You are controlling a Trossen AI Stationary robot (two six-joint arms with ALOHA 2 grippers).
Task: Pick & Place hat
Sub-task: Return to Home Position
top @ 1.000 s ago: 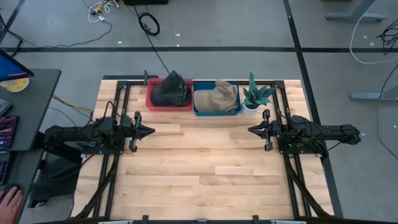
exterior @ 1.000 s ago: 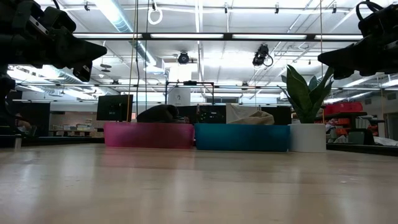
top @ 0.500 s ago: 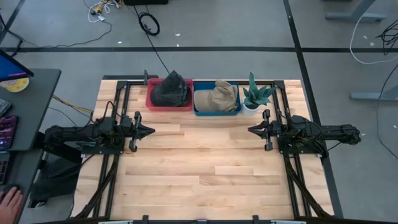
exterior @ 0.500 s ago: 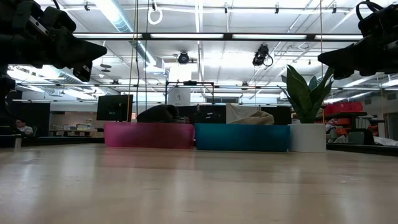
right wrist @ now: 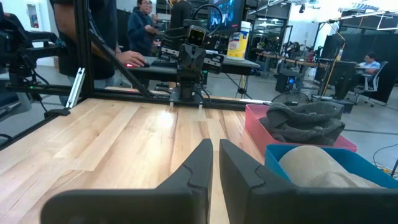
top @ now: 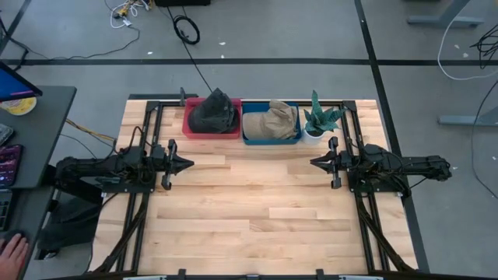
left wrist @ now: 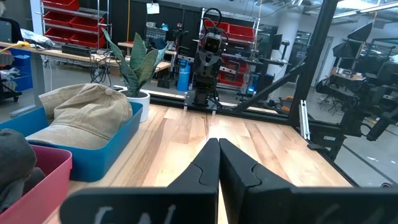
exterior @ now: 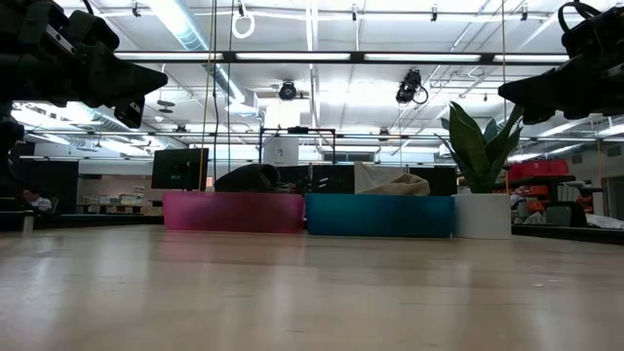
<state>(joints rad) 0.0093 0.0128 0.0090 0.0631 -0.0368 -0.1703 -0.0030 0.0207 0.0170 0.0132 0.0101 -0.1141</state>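
Observation:
A dark hat (top: 214, 113) lies in a red bin (top: 187, 128) at the table's far edge. Beside it, a tan hat (top: 272, 120) lies in a blue bin (top: 268, 141). My left gripper (top: 187, 164) hovers level over the table's left side, shut and empty, pointing toward the right arm. My right gripper (top: 314, 162) mirrors it on the right side, fingers drawn together to a thin slit with nothing between them. The left wrist view shows the tan hat (left wrist: 84, 115). The right wrist view shows the dark hat (right wrist: 305, 121).
A potted plant (top: 319, 120) in a white pot stands right of the blue bin. Bare wood spreads between the two arms and toward the near edge. A desk (top: 35, 132) stands left of the table, with a person's hand (top: 12, 250) near it.

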